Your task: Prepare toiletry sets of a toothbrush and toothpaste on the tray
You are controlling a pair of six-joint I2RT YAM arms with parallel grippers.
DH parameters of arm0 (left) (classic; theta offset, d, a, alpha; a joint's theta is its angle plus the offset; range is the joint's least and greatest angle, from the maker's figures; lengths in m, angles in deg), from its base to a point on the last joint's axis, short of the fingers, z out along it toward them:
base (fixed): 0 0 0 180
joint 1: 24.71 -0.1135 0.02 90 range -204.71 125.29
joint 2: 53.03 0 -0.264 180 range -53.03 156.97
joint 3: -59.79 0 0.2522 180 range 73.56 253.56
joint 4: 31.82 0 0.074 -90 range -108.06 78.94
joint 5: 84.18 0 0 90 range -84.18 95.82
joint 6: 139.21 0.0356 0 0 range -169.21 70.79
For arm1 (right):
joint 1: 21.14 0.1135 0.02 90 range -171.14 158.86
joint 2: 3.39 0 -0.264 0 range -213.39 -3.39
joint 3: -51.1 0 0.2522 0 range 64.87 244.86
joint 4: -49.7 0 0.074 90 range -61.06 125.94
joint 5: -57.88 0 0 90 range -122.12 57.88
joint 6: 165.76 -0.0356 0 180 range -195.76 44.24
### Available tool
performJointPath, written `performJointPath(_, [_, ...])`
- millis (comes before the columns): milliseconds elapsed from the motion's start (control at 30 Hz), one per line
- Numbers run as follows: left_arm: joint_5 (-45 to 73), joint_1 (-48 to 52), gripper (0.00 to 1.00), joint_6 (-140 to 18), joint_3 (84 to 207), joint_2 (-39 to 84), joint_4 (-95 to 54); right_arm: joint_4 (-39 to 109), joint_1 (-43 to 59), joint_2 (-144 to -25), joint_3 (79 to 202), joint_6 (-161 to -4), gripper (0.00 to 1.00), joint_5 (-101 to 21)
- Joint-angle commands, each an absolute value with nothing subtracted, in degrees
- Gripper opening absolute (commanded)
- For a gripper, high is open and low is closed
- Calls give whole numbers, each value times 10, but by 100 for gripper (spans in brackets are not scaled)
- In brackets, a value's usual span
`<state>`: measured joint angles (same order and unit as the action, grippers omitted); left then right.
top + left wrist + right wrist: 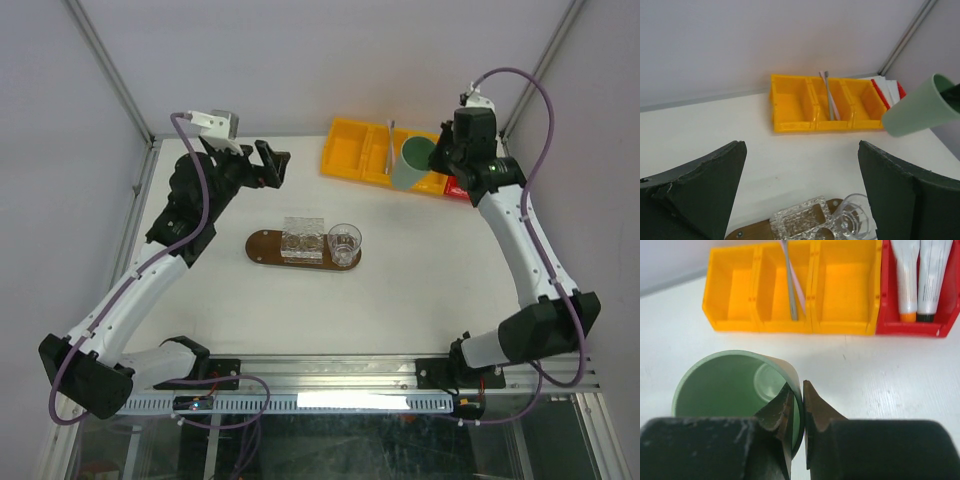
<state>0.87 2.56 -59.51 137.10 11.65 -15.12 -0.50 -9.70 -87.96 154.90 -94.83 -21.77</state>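
Two slim pale toothbrushes (792,290) (829,95) lean in the middle compartment of the yellow bin (735,300). Two white toothpaste tubes (907,275) lie in the red bin (940,331). The dark-brown oval tray (262,246) (747,232) lies mid-table and carries only glassware. My right gripper (797,387) (443,152) is shut on the wall of a mint-green cup (725,385) (412,163), one finger inside and one outside, and holds it above the table in front of the bins. My left gripper (802,145) (278,168) hangs wide open behind the tray with nothing between its fingers.
A textured clear glass holder (303,238) and a clear glass (344,241) stand on the tray. The yellow bin (350,150) and red bin (458,187) sit at the back right by the wall. Metal frame posts rise at both back corners.
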Motion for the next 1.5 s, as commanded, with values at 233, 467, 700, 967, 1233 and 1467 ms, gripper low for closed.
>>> performJointPath(233, [171, 32, 99, -797, 1416, 129, -114, -8, -45, -664, 1374, -879, 3, -236])
performJointPath(467, [119, 176, 99, -856, 1411, 170, -114, 12, -38, -601, 1315, -842, 4, -241])
performJointPath(700, [15, 265, 88, -843, 1499, 248, -78, 40, -33, -571, 1277, -821, 4, -241])
performJointPath(967, [-105, 330, 73, -823, 1622, 351, -4, 38, -15, -583, 1279, -818, 1, -204])
performJointPath(1233, [-120, 339, 52, -815, 1748, 458, 71, 37, 16, -588, 1278, -813, 1, -145])
performJointPath(1467, [-126, 348, 43, -807, 1784, 501, 94, 37, 39, -588, 1278, -809, 1, -102])
